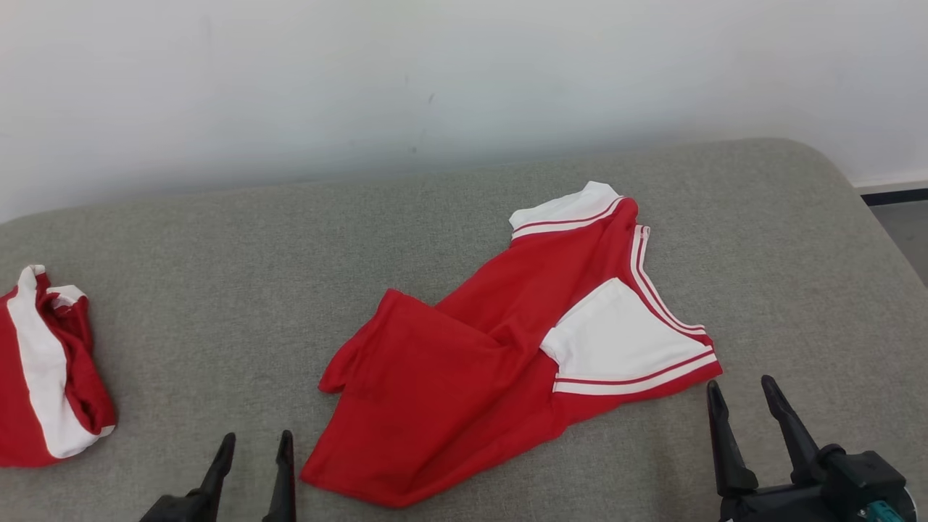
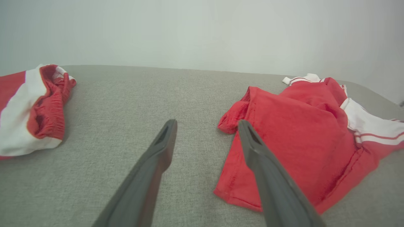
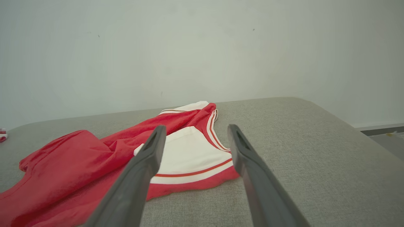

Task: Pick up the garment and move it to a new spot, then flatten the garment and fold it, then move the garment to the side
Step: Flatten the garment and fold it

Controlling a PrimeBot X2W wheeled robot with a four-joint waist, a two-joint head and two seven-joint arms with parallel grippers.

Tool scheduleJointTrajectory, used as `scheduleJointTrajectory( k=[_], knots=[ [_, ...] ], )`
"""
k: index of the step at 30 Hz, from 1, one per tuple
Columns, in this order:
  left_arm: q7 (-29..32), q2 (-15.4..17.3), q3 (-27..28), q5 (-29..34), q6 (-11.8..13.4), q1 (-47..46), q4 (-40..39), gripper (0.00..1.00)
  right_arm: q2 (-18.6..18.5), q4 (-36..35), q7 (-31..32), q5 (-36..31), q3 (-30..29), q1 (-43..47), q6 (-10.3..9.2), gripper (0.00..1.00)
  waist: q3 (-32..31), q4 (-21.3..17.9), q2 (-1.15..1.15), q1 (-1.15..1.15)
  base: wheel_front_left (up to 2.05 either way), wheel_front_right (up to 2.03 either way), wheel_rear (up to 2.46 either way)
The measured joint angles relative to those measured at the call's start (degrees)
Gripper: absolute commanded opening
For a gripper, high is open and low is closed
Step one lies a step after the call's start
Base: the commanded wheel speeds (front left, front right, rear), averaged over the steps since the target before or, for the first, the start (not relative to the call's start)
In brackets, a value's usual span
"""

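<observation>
A red garment (image 1: 471, 362) with white sleeves and red-striped trim lies crumpled in the middle of the grey cushioned surface (image 1: 217, 246). It also shows at the right of the left wrist view as the garment (image 2: 293, 132) and at the lower left of the right wrist view as the garment (image 3: 94, 164). My left gripper (image 1: 256, 448) stands open near the front edge, just left of the garment's lower corner, holding nothing. My right gripper (image 1: 741, 388) is open too, just right of the white sleeve's hem. In their own wrist views the left gripper (image 2: 206, 124) and right gripper (image 3: 195, 130) hover above the surface.
A second red and white piece of clothing (image 1: 43, 370) lies bunched at the far left of the surface, seen also as the bunched clothing (image 2: 31, 107). A pale wall (image 1: 435, 72) rises behind. The surface's rounded right edge drops to a floor strip (image 1: 902, 217).
</observation>
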Motion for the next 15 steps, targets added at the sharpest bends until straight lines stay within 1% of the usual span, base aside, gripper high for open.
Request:
scheduleJointTrajectory(
  k=[6,10,15],
  knots=[
    [-0.01,0.44,-3.05,1.16,-0.99,-2.92,7.59,1.0,0.46,0.96,0.0,0.01,1.1,-1.52,0.0,1.0,0.68,-1.12,0.0,0.0,0.0,0.0,0.0],
    [0.0,0.92,-4.08,1.45,-1.04,-4.31,14.48,1.0,0.75,1.79,0.0,0.1,1.67,-2.18,0.0,1.0,1.23,-2.25,0.0,0.0,0.0,0.0,0.0],
    [-0.01,0.87,-4.89,0.87,-1.44,-6.54,20.13,1.0,1.04,2.22,0.0,0.44,1.69,-2.6,0.0,1.0,2.21,-3.41,0.0,0.0,0.0,0.0,0.0]
  ],
)
